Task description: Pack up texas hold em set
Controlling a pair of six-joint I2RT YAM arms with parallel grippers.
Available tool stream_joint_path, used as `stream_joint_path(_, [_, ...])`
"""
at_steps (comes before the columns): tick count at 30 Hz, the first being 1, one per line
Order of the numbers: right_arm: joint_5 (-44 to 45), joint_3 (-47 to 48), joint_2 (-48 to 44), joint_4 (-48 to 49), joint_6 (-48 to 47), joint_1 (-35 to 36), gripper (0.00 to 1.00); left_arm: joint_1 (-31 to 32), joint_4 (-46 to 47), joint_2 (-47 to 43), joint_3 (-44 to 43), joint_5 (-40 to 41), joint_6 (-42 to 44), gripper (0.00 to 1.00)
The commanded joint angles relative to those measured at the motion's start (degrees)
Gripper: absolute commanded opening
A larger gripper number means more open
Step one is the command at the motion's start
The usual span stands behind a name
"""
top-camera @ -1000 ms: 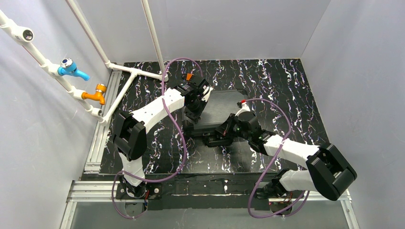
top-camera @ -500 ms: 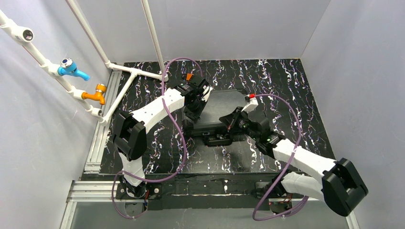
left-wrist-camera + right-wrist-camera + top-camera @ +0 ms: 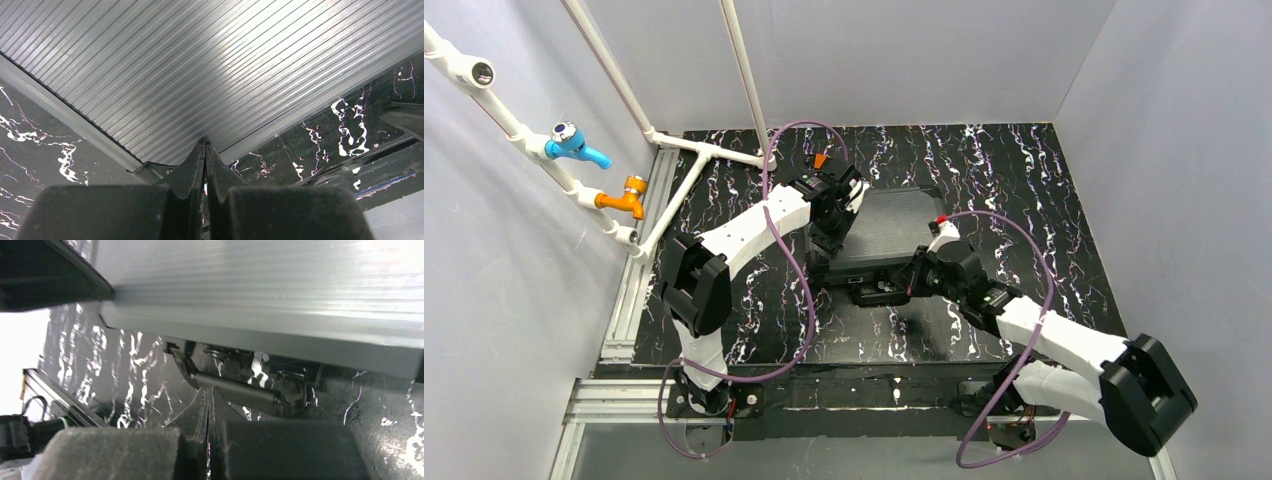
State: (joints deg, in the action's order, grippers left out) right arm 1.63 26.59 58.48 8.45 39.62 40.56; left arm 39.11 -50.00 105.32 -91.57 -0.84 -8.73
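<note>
The texas hold em set shows only as its silver-grey case [image 3: 886, 225], lid down, in the middle of the table. Its ribbed lid [image 3: 200, 65] fills the left wrist view. My left gripper [image 3: 205, 146] is shut, its tips touching the lid near a corner, at the case's left edge [image 3: 829, 238]. My right gripper [image 3: 209, 388] is shut and empty, its tips just below the case's black handle [image 3: 235, 390], at the near side of the case [image 3: 911, 282]. Cards, chips and dice are hidden.
The table is black marble-patterned [image 3: 1024, 180]. White pipes with a blue tap [image 3: 574, 145] and an orange tap [image 3: 624, 197] run along the left wall. Purple cables loop from both arms over the table.
The right arm swung its elbow out to the right and its gripper shifted along the case's near side toward the handle. The left arm has not moved.
</note>
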Motion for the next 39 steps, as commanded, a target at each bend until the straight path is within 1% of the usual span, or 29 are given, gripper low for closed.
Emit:
stream_joint_path(1, [-3.81,0.85,5.60,0.47,-1.12,1.19,0.01,-0.25,-5.04,2.96,1.39,2.16,0.91,0.00])
stream_joint_path(6, [-4.45,1.92,10.07,4.25,-0.20,2.04,0.01,-0.20,-5.15,3.05,1.32,2.24,1.00,0.00])
stream_joint_path(12, [-3.74,3.44,14.58,6.22,0.36,3.22,0.01,-0.23,-5.22,3.06,1.31,2.33,1.00,0.00])
stream_joint_path(16, [-1.96,2.57,15.88,8.88,1.50,3.65,0.01,-0.25,-5.21,2.96,1.23,2.42,1.04,0.00])
stream_joint_path(21, [2.39,0.00,17.64,13.38,3.49,3.70,0.01,-0.23,-5.29,2.96,1.22,2.95,1.09,0.00])
stream_joint_path(27, [5.18,-1.63,21.96,16.50,4.22,4.12,0.01,-0.18,-5.38,2.88,1.26,2.96,1.15,0.00])
stream_joint_path(34, [7.23,-2.55,24.77,16.95,4.27,4.79,0.01,-0.18,-5.42,2.61,1.17,3.11,1.17,0.00])
stream_joint_path(39, [7.34,-0.99,21.26,13.65,3.42,4.97,0.01,-0.20,-5.38,2.32,1.13,3.44,1.17,0.00])
